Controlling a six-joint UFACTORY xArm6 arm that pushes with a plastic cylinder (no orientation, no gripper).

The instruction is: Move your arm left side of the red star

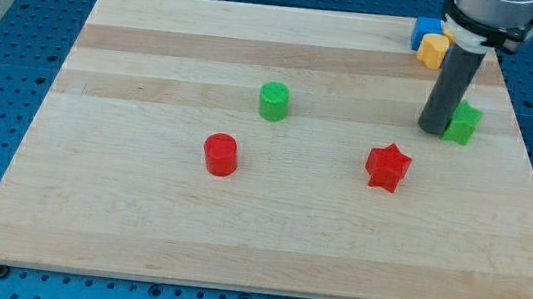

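Red plastic star (387, 168) is lying on the wooden board (137, 225); my tip (433, 129), holding nothing, is resting up-right of it, touching the green block (465, 124).

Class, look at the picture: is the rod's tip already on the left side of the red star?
No. My tip sits toward the view's top right of the red star, beside the green block.

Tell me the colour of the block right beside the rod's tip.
Green; it sits just at the view's right of my tip, seen in the camera view.
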